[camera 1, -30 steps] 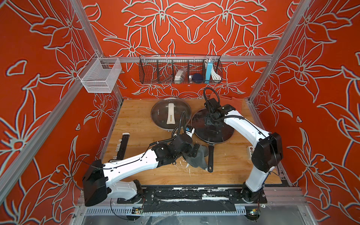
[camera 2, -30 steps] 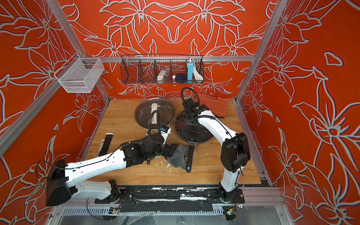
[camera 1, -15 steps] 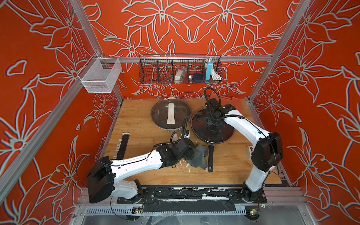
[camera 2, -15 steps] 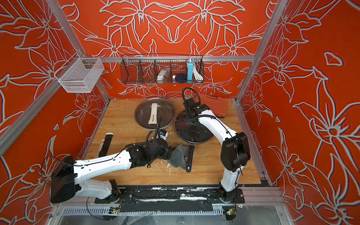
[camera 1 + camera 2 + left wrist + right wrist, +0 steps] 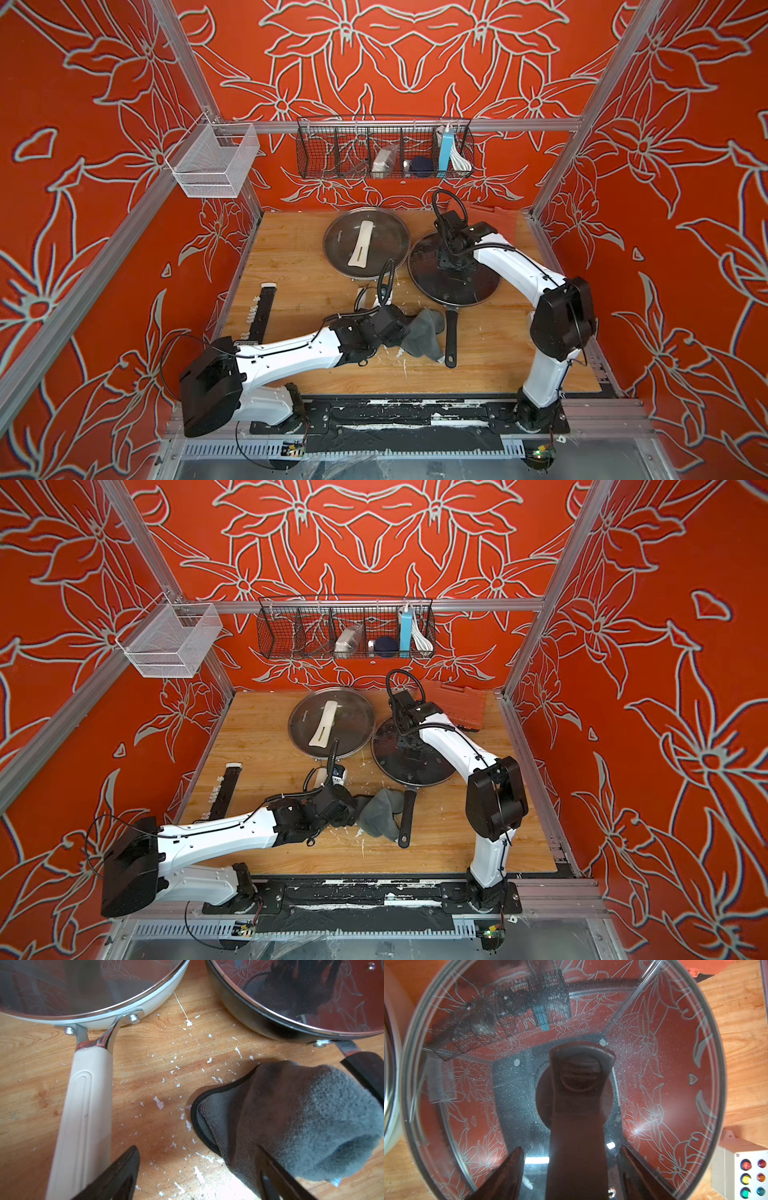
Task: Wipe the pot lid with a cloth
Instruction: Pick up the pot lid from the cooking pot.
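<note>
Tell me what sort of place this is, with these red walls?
Likely a robot test booth dressed as a kitchen, not a real one: a left arm and right arm mounted at a wooden table, printed red panels on an aluminium frame, and lidded pans below a wire basket.

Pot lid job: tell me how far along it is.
Done: nothing visible; the pot lid sits on its white pan, turned a little, its handle now slanted. In hand: the left claw stands open at the crumpled cloth, one finger beside it, not yet gripping; the right claw straddles the black handle of the other lid, open. Left: grip the cloth, carry it to the pot lid, wipe.
</note>
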Tool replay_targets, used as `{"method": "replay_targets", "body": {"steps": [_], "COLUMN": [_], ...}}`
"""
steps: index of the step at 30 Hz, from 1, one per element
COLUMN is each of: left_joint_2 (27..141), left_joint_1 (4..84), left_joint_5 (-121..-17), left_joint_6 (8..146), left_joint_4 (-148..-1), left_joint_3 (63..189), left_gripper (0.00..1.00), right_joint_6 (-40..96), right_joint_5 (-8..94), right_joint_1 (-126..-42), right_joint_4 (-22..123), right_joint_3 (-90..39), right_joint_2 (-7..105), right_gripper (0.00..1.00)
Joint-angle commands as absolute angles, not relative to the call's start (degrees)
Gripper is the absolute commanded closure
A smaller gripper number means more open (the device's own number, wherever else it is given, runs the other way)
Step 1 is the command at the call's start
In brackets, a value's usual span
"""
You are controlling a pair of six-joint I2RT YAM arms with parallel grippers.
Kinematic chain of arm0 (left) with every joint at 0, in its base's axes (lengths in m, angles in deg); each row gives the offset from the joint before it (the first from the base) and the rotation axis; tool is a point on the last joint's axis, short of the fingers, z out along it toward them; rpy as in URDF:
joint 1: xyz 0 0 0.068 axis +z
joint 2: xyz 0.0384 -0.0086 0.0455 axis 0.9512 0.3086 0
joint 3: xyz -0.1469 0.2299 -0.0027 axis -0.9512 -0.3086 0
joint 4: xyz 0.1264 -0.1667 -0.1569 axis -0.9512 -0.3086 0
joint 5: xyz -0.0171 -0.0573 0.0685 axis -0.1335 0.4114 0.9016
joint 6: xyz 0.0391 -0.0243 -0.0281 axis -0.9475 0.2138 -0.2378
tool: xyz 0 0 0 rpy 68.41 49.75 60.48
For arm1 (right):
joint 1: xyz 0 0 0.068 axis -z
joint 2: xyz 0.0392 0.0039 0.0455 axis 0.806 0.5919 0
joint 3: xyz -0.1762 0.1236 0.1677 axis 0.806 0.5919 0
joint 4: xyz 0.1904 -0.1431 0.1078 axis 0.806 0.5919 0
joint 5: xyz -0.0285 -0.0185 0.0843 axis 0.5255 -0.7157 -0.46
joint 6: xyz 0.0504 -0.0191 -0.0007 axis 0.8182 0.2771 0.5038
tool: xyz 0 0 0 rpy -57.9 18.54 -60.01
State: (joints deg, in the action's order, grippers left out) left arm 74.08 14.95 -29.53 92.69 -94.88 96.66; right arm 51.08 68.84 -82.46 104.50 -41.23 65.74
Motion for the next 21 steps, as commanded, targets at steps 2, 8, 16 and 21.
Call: {"method": "replay_targets", "body": {"steps": [2, 8, 16, 21], "left_joint_2": [71.72, 70.90, 70.15, 68.21], "left_joint_1": [14.63, 14.55, 13.08, 12.45], "left_joint_5": [-29.08, -30.43, -31.08, -31.07], "left_joint_6": [93.88, 91.92, 88.69, 86.91], "left_joint_4": [-95.15, -92.62, -88.83, -87.01], "left_joint_3": [95.70, 95.61, 95.44, 94.76], "left_gripper": [0.14, 0.14, 0.14, 0.14], "right_joint_6": [52.71, 52.61, 52.37, 52.74], "right_joint_5": [70.85, 72.28, 74.28, 74.24], "right_joint_1": [-82.10, -82.18, -82.19, -82.17], "right_joint_4": [104.66, 104.77, 106.27, 106.17], "right_joint_3": [-43.49, -45.38, -48.18, -48.10], "right_joint_2": [67.39, 69.18, 71.61, 72.29], "right_gripper": [0.30, 0.33, 0.38, 0.46]}}
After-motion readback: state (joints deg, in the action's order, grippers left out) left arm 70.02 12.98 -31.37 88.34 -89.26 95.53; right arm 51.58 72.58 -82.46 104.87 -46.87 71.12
